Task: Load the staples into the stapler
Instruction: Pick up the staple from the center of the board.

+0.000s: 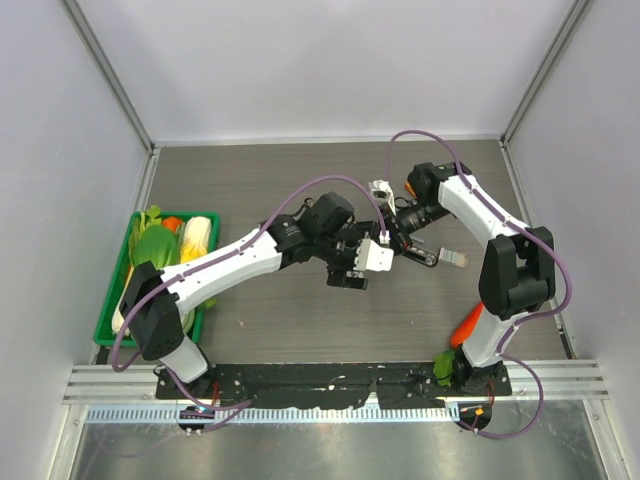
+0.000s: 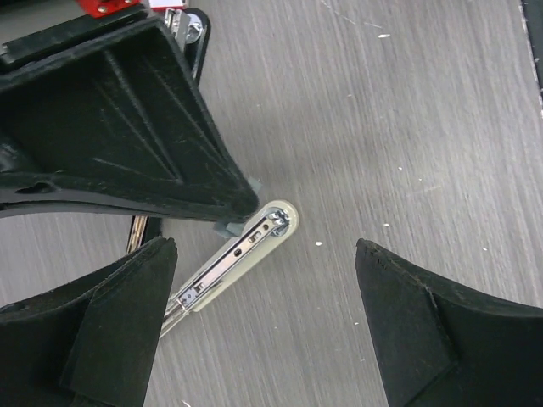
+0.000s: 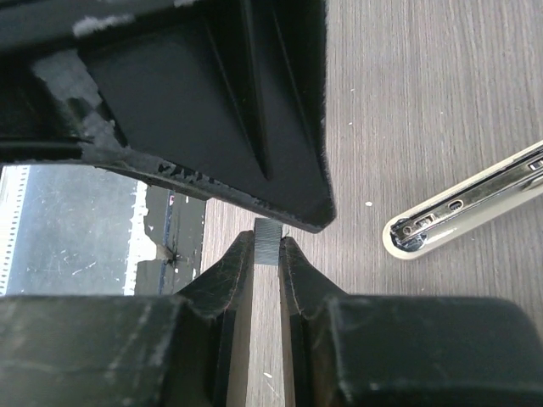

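Observation:
The stapler (image 1: 440, 258) lies opened out on the table, its metal magazine with the white rounded end showing in the left wrist view (image 2: 242, 248) and the right wrist view (image 3: 424, 227). My right gripper (image 1: 402, 234) (image 3: 267, 246) is shut on a short grey strip of staples (image 3: 267, 240), held well above the table. My left gripper (image 1: 390, 256) (image 2: 265, 254) is open and empty, its fingers (image 2: 127, 297) close to the strip. A small white block (image 1: 380, 189), part of my right arm's wrist, sits just behind the grippers. A red edge (image 2: 106, 6) shows at the top of the left wrist view.
A green tray (image 1: 108, 322) of vegetables stands at the left. An orange-red thing (image 1: 467, 322) and a green one (image 1: 443, 366) lie by the right arm's base. Grey walls close in the table on three sides.

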Robot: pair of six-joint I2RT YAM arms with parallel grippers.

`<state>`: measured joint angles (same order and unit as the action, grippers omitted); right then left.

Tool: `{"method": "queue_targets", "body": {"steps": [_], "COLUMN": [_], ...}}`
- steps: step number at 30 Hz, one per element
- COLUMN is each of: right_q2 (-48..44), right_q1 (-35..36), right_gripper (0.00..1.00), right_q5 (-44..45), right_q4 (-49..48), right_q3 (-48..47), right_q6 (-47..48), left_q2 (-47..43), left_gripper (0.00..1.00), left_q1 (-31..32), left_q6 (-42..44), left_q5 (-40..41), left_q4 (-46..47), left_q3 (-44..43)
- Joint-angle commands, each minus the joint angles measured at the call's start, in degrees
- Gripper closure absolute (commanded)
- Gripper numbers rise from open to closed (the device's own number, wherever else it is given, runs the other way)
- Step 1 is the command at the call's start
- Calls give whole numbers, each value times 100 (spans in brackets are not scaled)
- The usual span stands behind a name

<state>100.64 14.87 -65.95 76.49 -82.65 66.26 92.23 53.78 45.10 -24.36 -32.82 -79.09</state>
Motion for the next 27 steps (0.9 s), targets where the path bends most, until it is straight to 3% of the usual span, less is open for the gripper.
{"method": "queue_targets", "body": {"steps": [1,5,15,27], "right_q2": [-115,-45,-62,123], "right_q1": [16,16,7,15], "right_gripper": [88,88,88,87], "right_q5": [-269,-383,-462,-436], "right_q4": [973,965,956,964], "right_q3": [56,135,206,206], "right_q6": [212,229,265,265], "left_q2": [-275,-162,217,243], "left_gripper": [10,13,32,49], "left_q1": [19,27,19,27], "left_q6": [-63,-107,16,-107], "left_q5": [212,11,-333,-473], "left_q4": [583,628,390,381], "left_q3": [157,104,-133,-194]}}
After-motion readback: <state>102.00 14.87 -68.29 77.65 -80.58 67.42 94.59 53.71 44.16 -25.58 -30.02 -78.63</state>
